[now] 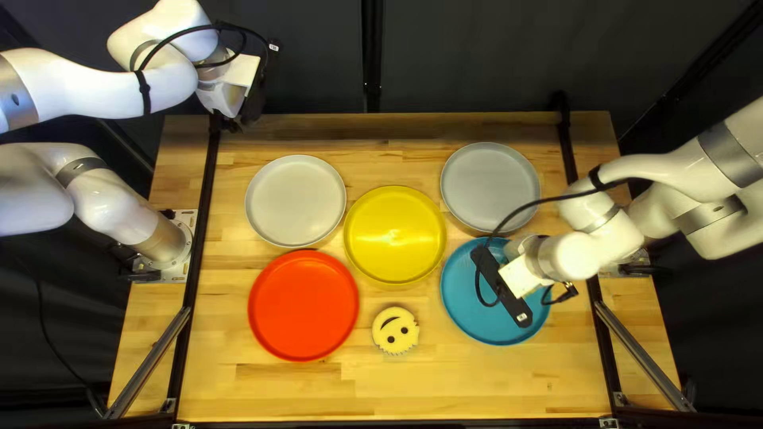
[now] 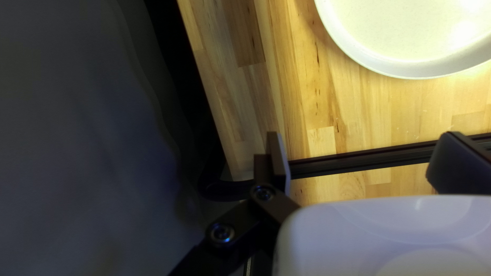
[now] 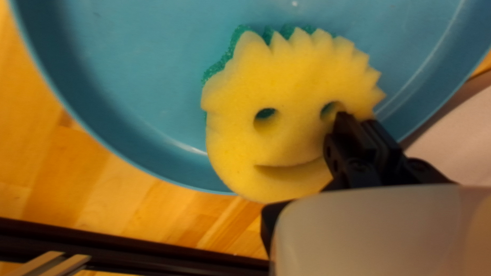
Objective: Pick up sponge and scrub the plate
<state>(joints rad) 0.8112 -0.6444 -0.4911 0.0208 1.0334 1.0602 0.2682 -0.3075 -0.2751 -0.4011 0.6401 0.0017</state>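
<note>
In the top left view my right gripper (image 1: 520, 278) is over the blue plate (image 1: 461, 306), its fingertips hidden. The right wrist view has my right gripper (image 3: 361, 118) shut on the edge of a yellow smiley sponge (image 3: 286, 128) with green backing, over the blue plate (image 3: 128, 92). Another smiley sponge (image 1: 396, 330) lies on the table, left of that plate. My left gripper (image 1: 242, 117) is raised at the table's far left corner; in the left wrist view this left gripper (image 2: 363, 140) is open with nothing between its fingers.
A red plate (image 1: 303, 305), a yellow plate (image 1: 395, 234), a whitish plate (image 1: 296, 200) and a grey plate (image 1: 489, 187) lie on the wooden table (image 1: 286, 393). Dark rails run along the table's left and right sides.
</note>
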